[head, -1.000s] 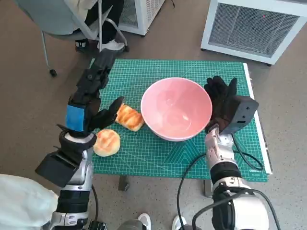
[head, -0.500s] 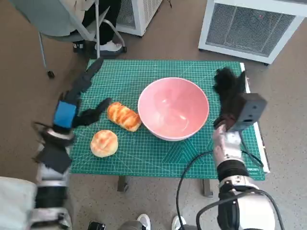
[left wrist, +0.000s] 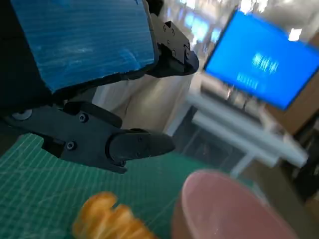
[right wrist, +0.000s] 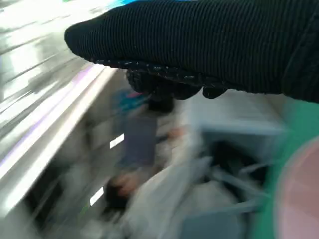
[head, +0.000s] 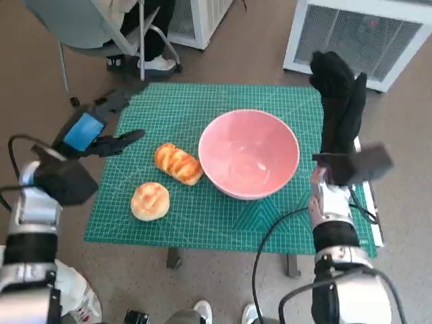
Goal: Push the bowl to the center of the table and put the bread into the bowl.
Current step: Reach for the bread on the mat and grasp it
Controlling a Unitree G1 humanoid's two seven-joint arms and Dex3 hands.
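The pink bowl (head: 249,152) stands empty on the green mat (head: 223,216), slightly right of its middle. Two pieces of bread lie left of it: a striped golden roll (head: 178,163) close to the bowl's rim and a round bun (head: 150,200) nearer the front edge. My left hand (head: 94,128) hovers at the mat's left edge, fingers spread, holding nothing. My right hand (head: 339,101) is raised high beyond the bowl's right side, fingers pointing away, empty. The left wrist view shows the left hand's fingers (left wrist: 109,144) above the roll (left wrist: 112,221) and bowl (left wrist: 224,209).
A white grated unit (head: 358,40) stands behind the table at the right. A person sits on a chair (head: 101,34) at the back left, feet near the mat's corner. A black cable (head: 270,243) hangs by the right arm at the front edge.
My left hand has pulled away leftward from the roll to the mat's edge. My right hand has risen from beside the bowl's right rim to high above the table.
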